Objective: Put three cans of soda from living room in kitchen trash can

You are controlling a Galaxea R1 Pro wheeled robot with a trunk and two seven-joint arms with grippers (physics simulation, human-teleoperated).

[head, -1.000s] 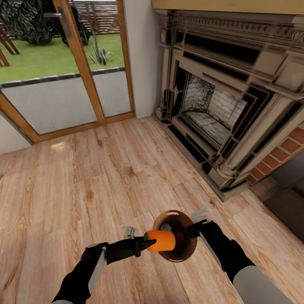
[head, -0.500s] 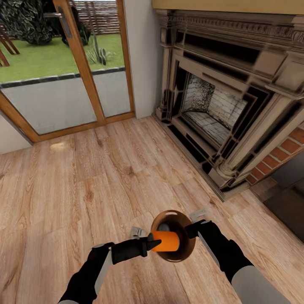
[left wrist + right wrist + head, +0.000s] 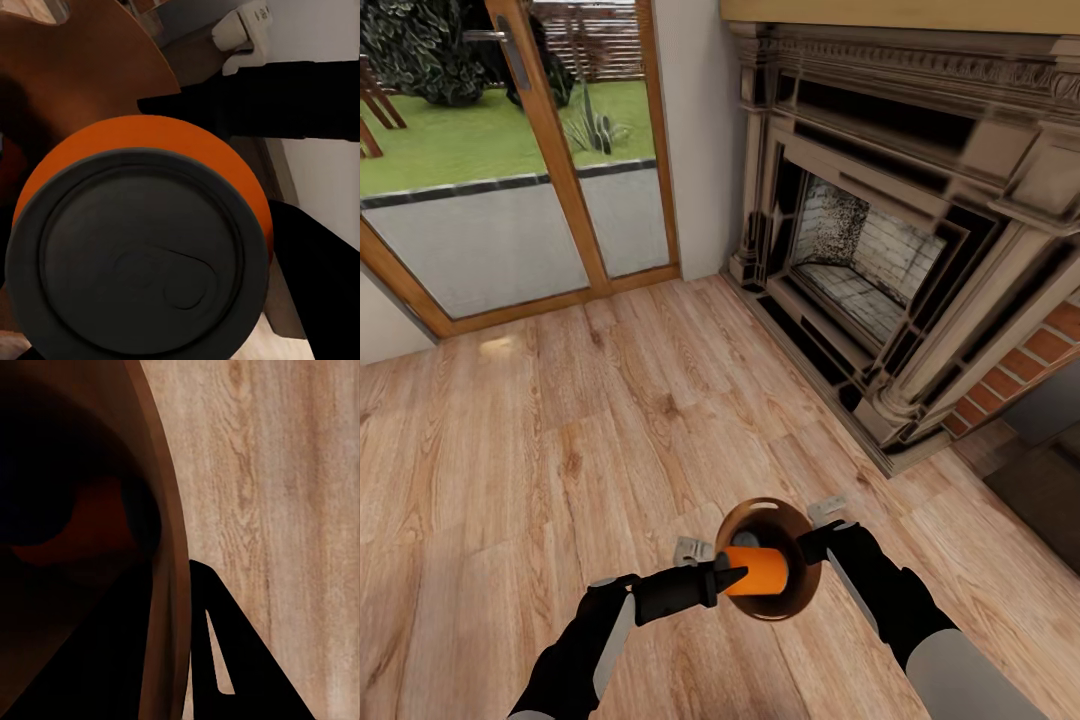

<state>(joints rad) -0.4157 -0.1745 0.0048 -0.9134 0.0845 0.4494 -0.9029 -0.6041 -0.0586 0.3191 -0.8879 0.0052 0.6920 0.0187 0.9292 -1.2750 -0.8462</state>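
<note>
At the lower centre of the head view, an orange soda can (image 3: pixel 758 570) is held shut in the left pincer (image 3: pixel 732 578), lying sideways over the trash can (image 3: pixel 768 522), whose rim is gripped by the closed right pincer (image 3: pixel 812 545). If released off-centre, the can could be caught on the rim and dropped to the wood floor (image 3: pixel 610 420).

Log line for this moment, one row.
left gripper: holds orange can sideways over bin | right gripper: grips bin rim | floor: wood

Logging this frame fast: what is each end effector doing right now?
Left end effector: closed on the orange soda can, held over the bin's mouth.
Right end effector: closed on the trash can rim.
</note>
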